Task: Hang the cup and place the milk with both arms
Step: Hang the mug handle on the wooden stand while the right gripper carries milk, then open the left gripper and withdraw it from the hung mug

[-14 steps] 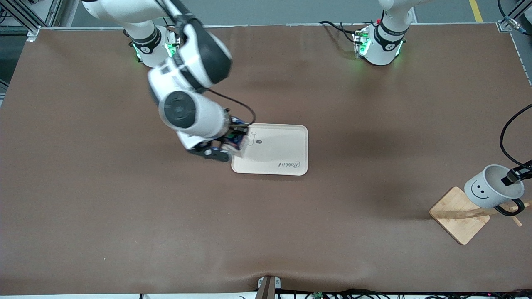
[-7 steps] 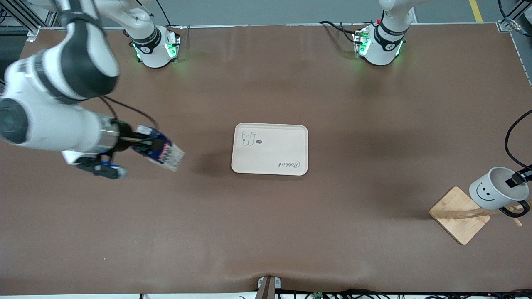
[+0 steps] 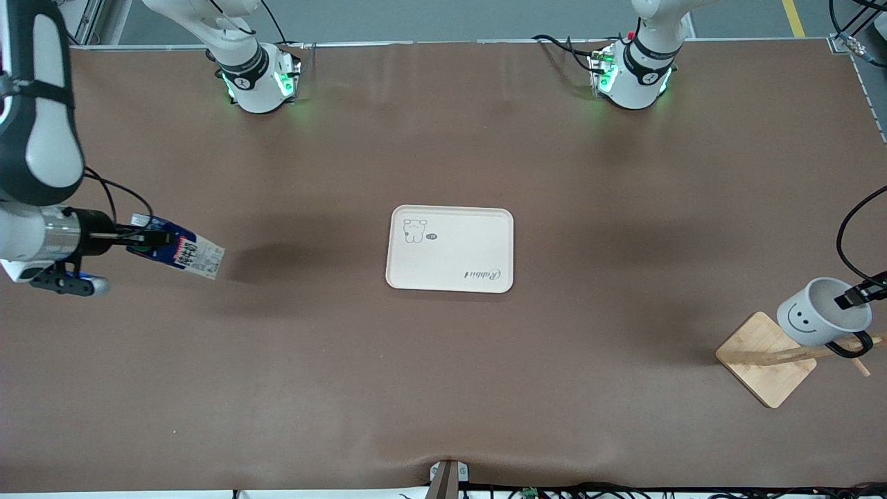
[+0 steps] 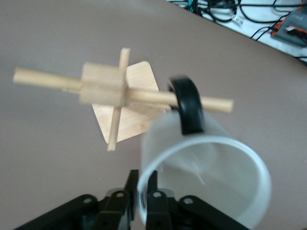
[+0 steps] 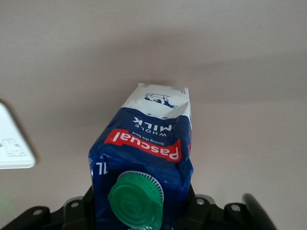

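Jaws of the right gripper (image 3: 142,239) clamp the top of the small dark blue gable-top milk carton (image 3: 181,253), holding it nearly upright in the air over the brown bench (image 3: 443,381) at the right arm's end, well apart from the cream rectangular tray (image 3: 450,248) at mid-bench. In the right wrist view the carton's round green cap (image 5: 135,201) faces the camera below a red label panel (image 5: 144,144).

Jaws of the left gripper (image 4: 142,199) pinch the rim of the small white mug with a black smiley face (image 3: 822,312), held over the wooden cup stand with a square base (image 3: 765,359) at the left arm's end. The mug's thin black loop handle (image 4: 187,105) sits at one wooden peg (image 4: 211,102); whether it is threaded on cannot be told.
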### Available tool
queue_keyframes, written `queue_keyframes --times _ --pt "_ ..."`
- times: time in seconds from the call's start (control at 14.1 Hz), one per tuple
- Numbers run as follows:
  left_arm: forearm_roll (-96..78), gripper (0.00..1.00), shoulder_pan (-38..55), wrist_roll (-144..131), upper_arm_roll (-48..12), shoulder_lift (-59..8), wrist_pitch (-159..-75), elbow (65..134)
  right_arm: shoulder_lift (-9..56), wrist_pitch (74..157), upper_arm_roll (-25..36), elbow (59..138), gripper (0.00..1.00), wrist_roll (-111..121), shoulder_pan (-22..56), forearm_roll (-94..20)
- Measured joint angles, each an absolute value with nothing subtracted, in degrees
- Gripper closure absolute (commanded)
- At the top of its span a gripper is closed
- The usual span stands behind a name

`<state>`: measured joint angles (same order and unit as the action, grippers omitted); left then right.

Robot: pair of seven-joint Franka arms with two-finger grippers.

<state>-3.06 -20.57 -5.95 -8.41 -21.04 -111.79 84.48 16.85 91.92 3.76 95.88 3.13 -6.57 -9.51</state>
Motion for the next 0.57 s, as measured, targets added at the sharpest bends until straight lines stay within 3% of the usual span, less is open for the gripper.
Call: queue_keyframes --times 0.28,0.57 --pt "-3.1 0.00 -19.7 -6.0 -9.5 -19.7 -106.8 83.7 16.8 99.8 3.7 105.3 1.00 10.2 -11.0 -9.5" --pt "-3.0 0.00 -16.0 -8.1 -10.3 -14.9 -99.8 83.3 16.7 100.6 2.8 107.2 1.00 10.3 -10.7 -9.3"
